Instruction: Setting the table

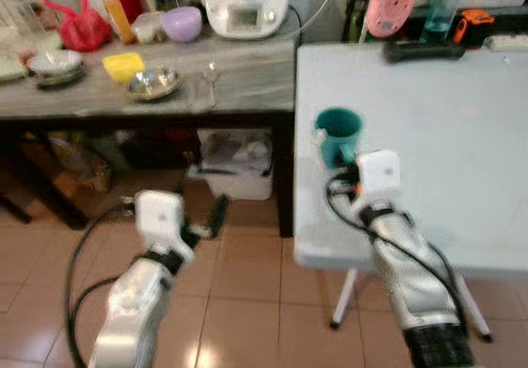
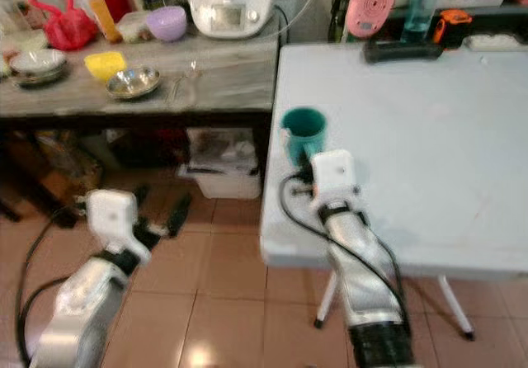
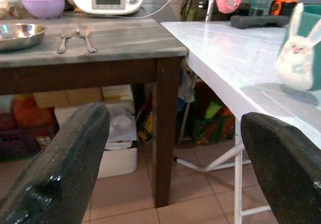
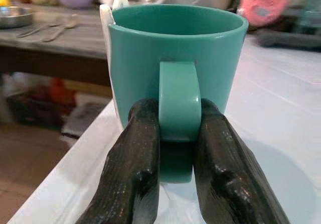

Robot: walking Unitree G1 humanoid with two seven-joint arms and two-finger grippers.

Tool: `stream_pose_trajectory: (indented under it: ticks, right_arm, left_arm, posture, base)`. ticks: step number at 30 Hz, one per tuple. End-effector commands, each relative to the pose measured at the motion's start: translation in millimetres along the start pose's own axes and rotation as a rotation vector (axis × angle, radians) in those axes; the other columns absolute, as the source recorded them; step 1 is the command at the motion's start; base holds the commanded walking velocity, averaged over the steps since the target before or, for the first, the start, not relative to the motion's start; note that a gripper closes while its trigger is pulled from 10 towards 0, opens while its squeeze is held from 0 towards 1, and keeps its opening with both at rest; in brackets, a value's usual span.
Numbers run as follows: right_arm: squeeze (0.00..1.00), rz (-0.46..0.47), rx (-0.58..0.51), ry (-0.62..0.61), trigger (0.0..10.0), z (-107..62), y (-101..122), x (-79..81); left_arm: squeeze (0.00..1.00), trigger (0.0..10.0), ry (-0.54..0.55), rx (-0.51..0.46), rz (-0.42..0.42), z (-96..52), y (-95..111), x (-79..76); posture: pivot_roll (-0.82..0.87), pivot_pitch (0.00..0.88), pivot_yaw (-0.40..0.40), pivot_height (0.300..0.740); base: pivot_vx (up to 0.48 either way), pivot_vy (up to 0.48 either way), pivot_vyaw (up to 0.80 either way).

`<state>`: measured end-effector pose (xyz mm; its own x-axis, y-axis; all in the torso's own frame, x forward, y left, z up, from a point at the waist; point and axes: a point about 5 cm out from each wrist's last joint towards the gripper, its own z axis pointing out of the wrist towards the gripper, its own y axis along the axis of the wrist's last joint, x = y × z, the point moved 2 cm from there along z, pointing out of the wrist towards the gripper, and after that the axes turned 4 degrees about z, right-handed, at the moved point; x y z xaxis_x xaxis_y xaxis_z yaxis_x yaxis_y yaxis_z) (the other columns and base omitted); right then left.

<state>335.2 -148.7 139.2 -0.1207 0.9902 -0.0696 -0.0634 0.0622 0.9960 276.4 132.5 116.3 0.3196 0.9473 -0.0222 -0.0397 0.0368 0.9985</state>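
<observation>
Near the left edge of the white table (image 1: pixel 429 129), the right pincer (image 4: pixel 178 148) grips the handle of a teal mug (image 1: pixel 337 134), its two black fingers (image 4: pixel 136 174) pressed against either side of the loop. The mug is held upright just above the table, smooth and glossy, with a white rabbit figure on its side that the left wrist view shows cut off at the frame edge. From the head views the pincer itself is hidden behind the right wrist housing, just this side of the mug. Lower left, the left pincer (image 3: pixel 175 163) hangs over the tiled floor (image 1: pixel 247 302), fingers spread wide and holding nothing. Farther left, the grey table (image 1: pixel 247 75) carries a steel bowl (image 1: pixel 153 83), a fork and spoon (image 3: pixel 75 37), a yellow dish (image 1: pixel 123 65) and a purple bowl (image 1: pixel 181 23).
</observation>
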Motion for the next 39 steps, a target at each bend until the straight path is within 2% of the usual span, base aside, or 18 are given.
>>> stream_pose_trajectory:
  ticks: [1, 12, 15, 16, 17, 20, 30, 39]
  right_arm:
    - [0.0, 0.008, -0.046, 0.018, 10.0, 4.1, 11, 8.6]
    - [0.0, 0.004, -0.057, 0.021, 10.0, 4.5, 12, 10.8]
    - [0.0, 0.001, -0.057, 0.019, 10.0, 4.8, 12, 10.2]
    - [0.0, -0.002, -0.059, 0.018, 10.0, 5.0, 12, 10.0]
    - [0.0, -0.003, -0.06, 0.018, 10.0, 5.0, 12, 10.1]
    - [0.0, -0.013, -0.065, 0.022, 10.0, 5.9, 13, 10.4]
    - [0.0, -0.02, -0.076, 0.029, 10.0, 8.0, 15, 12.2]
    - [0.0, -0.03, -0.078, 0.039, 10.0, 8.5, 15, 12.8]
  left_arm:
    - [0.0, 10.0, 0.038, -0.011, 0.036, -1.3, 4, 12.5]
    - [0.0, 10.0, 0.056, -0.004, 0.062, 0.7, 4, 16.2]
    - [0.0, 10.0, 0.079, -0.009, 0.097, 0.6, 4, 18.4]
    - [0.0, 10.0, 0.106, -0.044, 0.152, 0.4, 8, 20.9]
    - [0.0, 10.0, 0.116, -0.064, 0.171, 0.2, 9, 21.6]
    - [0.0, 10.0, 0.145, -0.063, 0.095, 1.2, 10, 25.2]
    - [0.0, 10.0, 0.132, -0.099, 0.082, 3.2, 13, 23.8]
    - [0.0, 10.0, 0.119, -0.112, 0.062, 4.3, 15, 21.2]
  posture:
    - [-0.1, 0.084, 0.079, 0.74]
    - [-0.1, 0.078, 0.085, 0.74]
    - [-0.1, 0.078, 0.084, 0.74]
    - [-0.1, 0.077, 0.082, 0.74]
    - [-0.1, 0.077, 0.082, 0.74]
    - [-0.1, 0.073, 0.081, 0.74]
    - [-0.1, 0.064, 0.079, 0.74]
    - [-0.09, 0.06, 0.075, 0.74]
  base:
    - [0.0, 0.48, 0.0]
    - [0.0, 0.48, 0.0]
    - [0.0, 0.48, 0.0]
    - [0.0, 0.0, 0.0]
    - [0.0, 0.0, 0.0]
    - [0.0, 0.0, 0.0]
    - [0.0, 0.0, 0.0]
    - [0.335, 0.0, 0.0]
